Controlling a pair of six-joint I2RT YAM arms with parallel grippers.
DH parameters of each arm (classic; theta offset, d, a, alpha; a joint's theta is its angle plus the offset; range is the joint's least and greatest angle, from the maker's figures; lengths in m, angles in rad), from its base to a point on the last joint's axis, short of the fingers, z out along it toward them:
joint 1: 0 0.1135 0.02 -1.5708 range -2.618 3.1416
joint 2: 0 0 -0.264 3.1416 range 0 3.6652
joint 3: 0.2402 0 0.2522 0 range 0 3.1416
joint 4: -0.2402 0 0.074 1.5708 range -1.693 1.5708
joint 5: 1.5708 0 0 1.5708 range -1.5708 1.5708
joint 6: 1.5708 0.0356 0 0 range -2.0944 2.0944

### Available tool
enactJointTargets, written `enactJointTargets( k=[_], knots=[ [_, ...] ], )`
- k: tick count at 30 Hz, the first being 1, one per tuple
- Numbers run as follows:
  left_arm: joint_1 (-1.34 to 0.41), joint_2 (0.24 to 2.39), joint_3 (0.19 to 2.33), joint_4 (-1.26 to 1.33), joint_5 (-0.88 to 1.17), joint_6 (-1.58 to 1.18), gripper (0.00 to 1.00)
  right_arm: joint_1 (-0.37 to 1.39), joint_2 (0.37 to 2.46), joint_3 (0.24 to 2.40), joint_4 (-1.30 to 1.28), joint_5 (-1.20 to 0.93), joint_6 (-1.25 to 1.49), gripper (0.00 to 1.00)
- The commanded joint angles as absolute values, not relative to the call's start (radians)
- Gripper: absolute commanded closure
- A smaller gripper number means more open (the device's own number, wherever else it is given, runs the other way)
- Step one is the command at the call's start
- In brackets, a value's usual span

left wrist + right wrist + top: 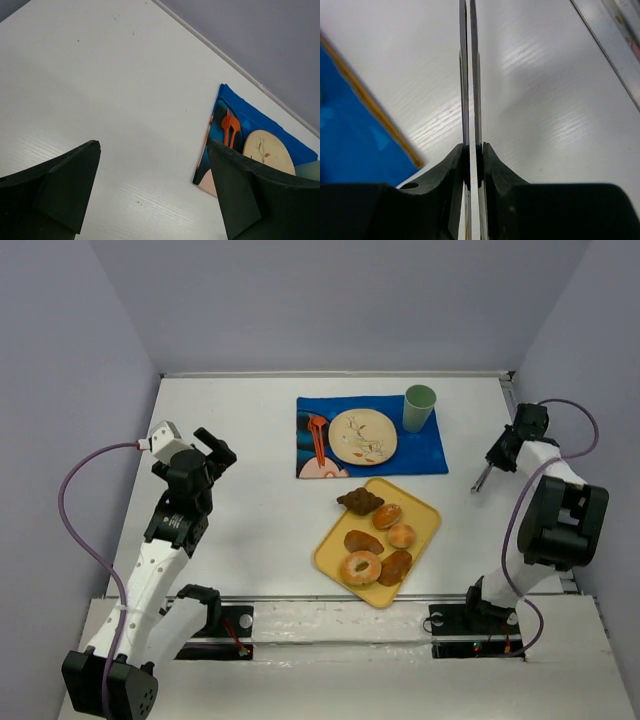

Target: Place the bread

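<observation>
Status: placing not started, by my reading.

- Bread (386, 515) lies in the yellow tray (428, 512), which sits right of centre, toward the near edge of the surface (250, 530). It is packed among the other rolls, with the paler bun just beside it on the near-right. Nothing is gripping it.
- Plate (363, 435) is on the blue mat (425, 452) toward the far edge. It is bare of food, with a fork (318, 437) to its left and a cup (419, 407) at its right. I take it as the likely target.
- Left pincer (213, 452) is near the left edge with its fingers wide apart and nothing between them. Its wrist view shows bare surface below it.
- Right pincer (503, 450) is near the right edge, well apart from the tray. It is clamped on a thin metal tool, probably tongs (465, 75), whose two blades are pressed together.

Left to do: everything. I have to reach the tray, take the bread without disturbing its neighbours, carry it over and release it.
</observation>
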State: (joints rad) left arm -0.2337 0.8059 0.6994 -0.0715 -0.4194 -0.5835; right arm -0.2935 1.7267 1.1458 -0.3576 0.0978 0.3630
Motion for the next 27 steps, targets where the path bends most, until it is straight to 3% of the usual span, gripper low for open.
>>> enactJointTargets(
  k=[1, 7, 16, 27],
  knots=[
    [-0.225, 0.782, 0.693, -0.023, -0.431, -0.589, 0.01, -0.273, 1.427, 1.076, -0.327, -0.021, 0.324, 0.85],
    [-0.225, 0.781, 0.693, -0.021, -0.414, -0.591, 0.01, -0.065, 1.188, 1.029, -0.399, -0.208, 0.237, 0.83],
    [-0.224, 0.767, 0.686, -0.009, -0.387, -0.591, 0.01, 0.256, 1.144, 1.039, -0.682, -0.232, 0.276, 0.8],
    [-0.224, 0.769, 0.683, -0.008, -0.376, -0.591, 0.01, 0.296, 1.109, 1.092, -0.916, -0.259, 0.278, 0.55]
  ],
)
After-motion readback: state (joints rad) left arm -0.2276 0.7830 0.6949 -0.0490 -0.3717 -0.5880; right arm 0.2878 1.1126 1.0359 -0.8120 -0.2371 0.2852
